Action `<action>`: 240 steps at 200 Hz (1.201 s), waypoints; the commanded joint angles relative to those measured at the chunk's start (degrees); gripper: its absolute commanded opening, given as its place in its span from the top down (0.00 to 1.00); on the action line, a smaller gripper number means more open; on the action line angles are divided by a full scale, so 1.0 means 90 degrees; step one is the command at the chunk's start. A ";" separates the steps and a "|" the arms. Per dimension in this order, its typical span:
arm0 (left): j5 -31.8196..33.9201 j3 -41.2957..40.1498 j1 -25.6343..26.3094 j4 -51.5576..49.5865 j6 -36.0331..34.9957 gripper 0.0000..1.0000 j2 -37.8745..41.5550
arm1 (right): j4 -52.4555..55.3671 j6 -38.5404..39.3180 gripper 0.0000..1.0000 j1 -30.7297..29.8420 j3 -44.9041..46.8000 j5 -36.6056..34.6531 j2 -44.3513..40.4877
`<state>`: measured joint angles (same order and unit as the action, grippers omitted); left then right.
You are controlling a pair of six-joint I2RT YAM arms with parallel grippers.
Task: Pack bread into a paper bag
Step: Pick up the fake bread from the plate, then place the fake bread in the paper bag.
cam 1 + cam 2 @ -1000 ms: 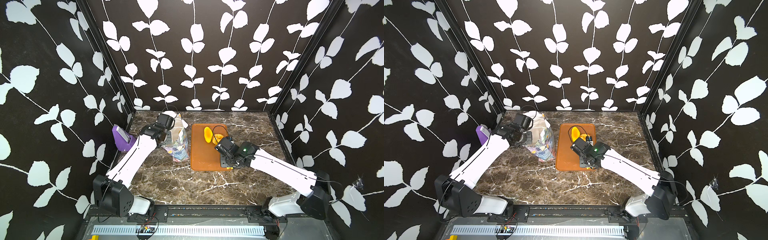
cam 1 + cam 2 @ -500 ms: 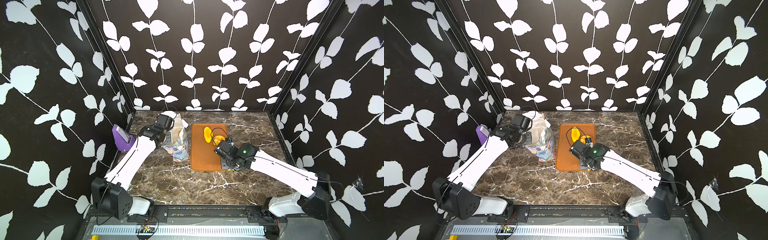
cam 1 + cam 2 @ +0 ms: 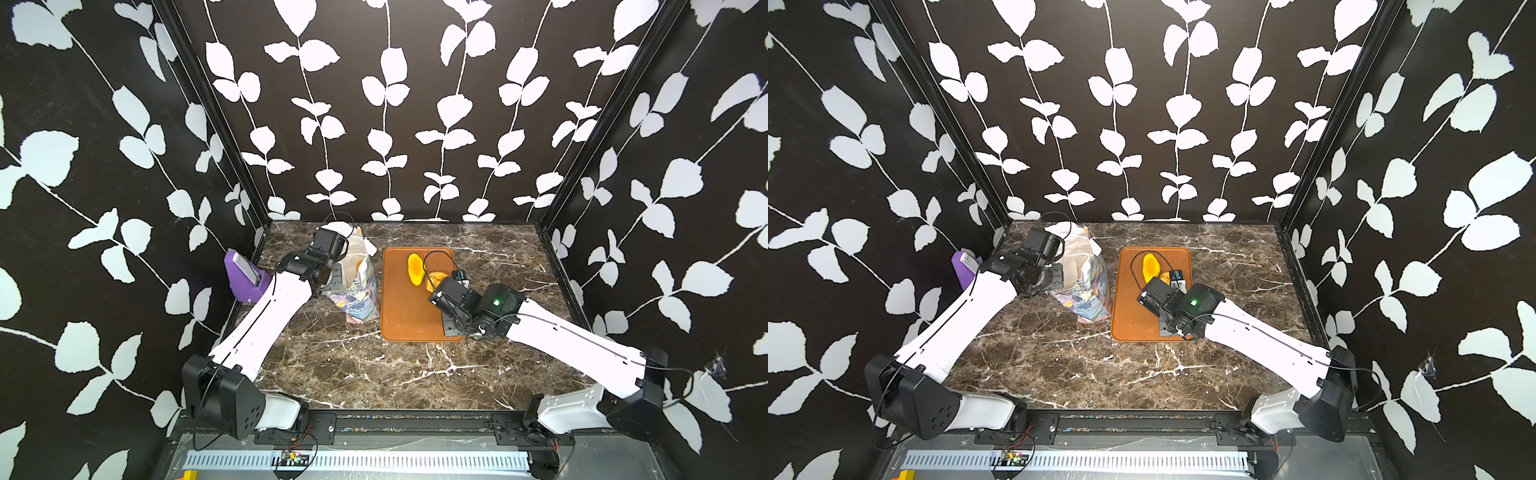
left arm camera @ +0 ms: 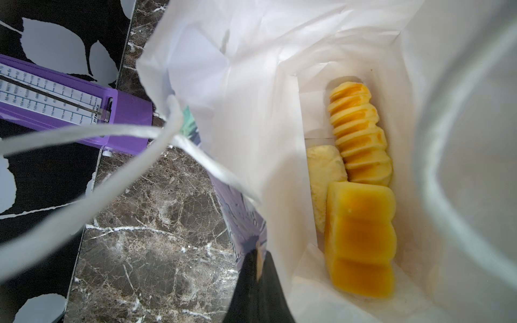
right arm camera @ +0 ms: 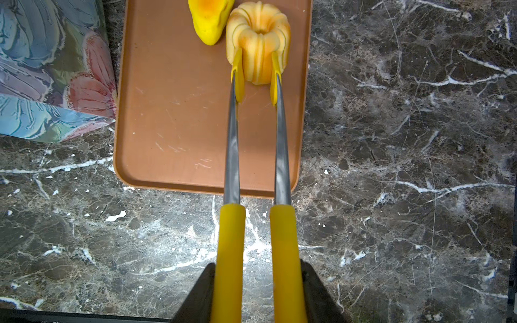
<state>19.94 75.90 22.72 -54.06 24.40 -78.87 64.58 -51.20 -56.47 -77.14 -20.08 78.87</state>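
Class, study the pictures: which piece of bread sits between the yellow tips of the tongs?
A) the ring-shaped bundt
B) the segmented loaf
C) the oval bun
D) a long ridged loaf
A: in the right wrist view the tips of the tongs flank the ring-shaped bundt on the tray, with the oval bun lying outside them.

paper bag [image 3: 359, 291]: white inside, pastel flowers outside
tray [image 3: 405, 307]: orange-brown
bundt [image 5: 258, 36]: golden yellow
tongs [image 5: 232, 156]: yellow, grey steel
table [image 3: 374, 374]: brown marble, white veins
walls [image 3: 353, 124]: black, white leaves
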 commanded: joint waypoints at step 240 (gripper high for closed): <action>-0.0075 -0.0181 -0.0004 -0.0087 -0.0010 1.00 0.0121 | 0.1883 0.1364 1.00 -0.1335 -0.6301 -0.1250 0.2145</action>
<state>19.97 75.57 22.72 -54.02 24.38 -78.87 79.33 -42.94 -66.89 -123.26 -27.38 93.80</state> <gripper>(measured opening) 0.045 0.409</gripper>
